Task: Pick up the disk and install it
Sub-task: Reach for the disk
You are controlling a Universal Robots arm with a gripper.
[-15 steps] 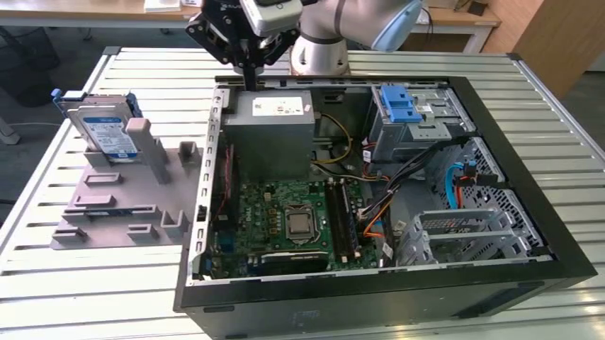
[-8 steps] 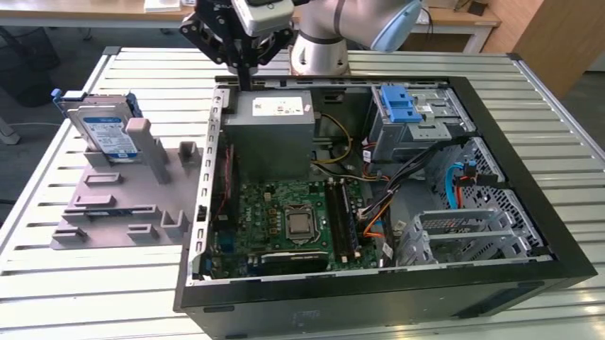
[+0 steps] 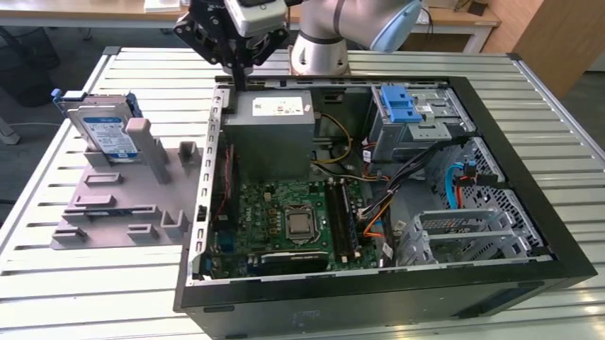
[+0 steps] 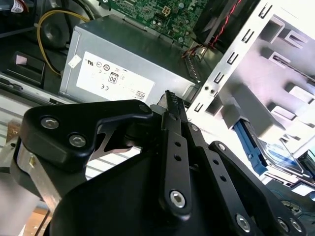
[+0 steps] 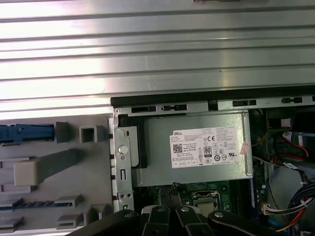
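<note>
The disk (image 3: 104, 132), silver with a blue-and-white label and blue rails, stands on edge in a grey holder (image 3: 118, 209) on the exterior view's left, outside the open computer case (image 3: 378, 297). My gripper (image 3: 240, 79) hangs above the case's far left corner, over the grey power supply (image 3: 274, 119), well apart from the disk. Its fingers are shut with nothing between them. In the second wrist view the gripper (image 4: 171, 96) points at the power supply (image 4: 118, 69), and the disk (image 4: 278, 153) lies beyond it. The first wrist view shows the disk's blue rail (image 5: 24, 132).
A metal drive cage (image 3: 430, 120) with a blue bracket (image 3: 399, 103) sits at the case's far right. The motherboard (image 3: 293, 219), cables (image 3: 378, 205) and a perforated cage (image 3: 472, 234) lie inside. The slatted metal table (image 3: 529, 92) surrounds the case.
</note>
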